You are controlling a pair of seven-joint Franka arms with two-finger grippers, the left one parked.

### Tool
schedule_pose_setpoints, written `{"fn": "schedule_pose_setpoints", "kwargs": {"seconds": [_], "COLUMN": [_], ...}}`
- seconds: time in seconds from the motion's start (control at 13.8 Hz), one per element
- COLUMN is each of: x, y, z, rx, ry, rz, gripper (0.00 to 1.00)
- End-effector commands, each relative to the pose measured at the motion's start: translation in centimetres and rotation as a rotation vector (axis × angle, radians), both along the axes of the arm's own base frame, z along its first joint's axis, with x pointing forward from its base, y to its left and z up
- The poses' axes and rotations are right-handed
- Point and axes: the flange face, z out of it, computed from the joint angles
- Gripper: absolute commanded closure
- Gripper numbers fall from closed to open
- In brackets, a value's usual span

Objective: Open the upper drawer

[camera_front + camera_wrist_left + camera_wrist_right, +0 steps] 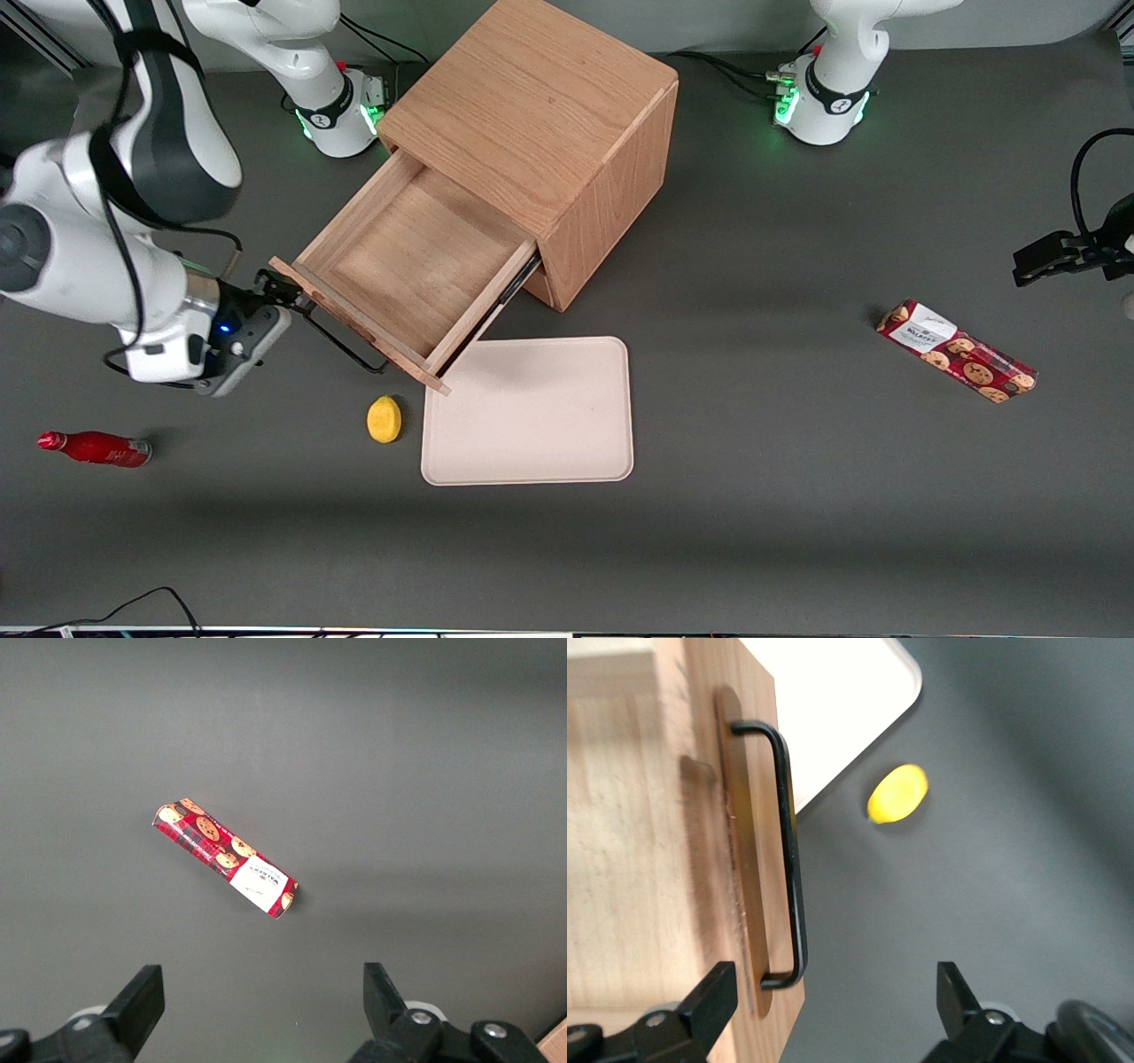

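The upper drawer (416, 266) of the oak cabinet (540, 97) stands pulled far out, and its inside is bare. Its thin black bar handle (341, 341) runs along the drawer front. My right gripper (288, 292) is open in front of the drawer, level with one end of the handle and holding nothing. In the right wrist view the handle (793, 868) lies on the drawer front (749, 859). One finger (713, 992) is over the drawer front and the other (952, 992) is over the table, with the gripper (837, 1001) clear of the bar. The lower drawer is hidden under the open one.
A yellow lemon (384, 418) lies on the table nearer the front camera than the handle, beside a beige tray (532, 461). A red bottle (96, 448) lies toward the working arm's end. A cookie pack (957, 351) lies toward the parked arm's end.
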Motion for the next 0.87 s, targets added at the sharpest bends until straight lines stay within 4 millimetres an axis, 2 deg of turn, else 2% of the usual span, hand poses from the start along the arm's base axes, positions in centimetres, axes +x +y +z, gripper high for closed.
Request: {"fn": "schedule_pose_setpoints", "kwargs": {"seconds": [0.0,0.14,0.29,0.43,0.65,0.8], "x": [-2.2,-3.7,-5.6,-7.5,-9.7,-10.2], "y": [-4.2,-8.2,-11.8,-13.9,-14.6,-14.2], "z": [7.0,11.2,14.3,15.6,17.1,16.6], "rx": [-0.039,-0.036,-0.055,-0.073,-0.069,-0.071], "ry": [-0.099,-0.163,-0.213,-0.182,-0.146,-0.099], "rz": [-0.160,-0.382,-0.563,-0.668,-0.815,-0.885], "gripper": [0.00,0.00,0.00,0.00,0.00,0.00]}}
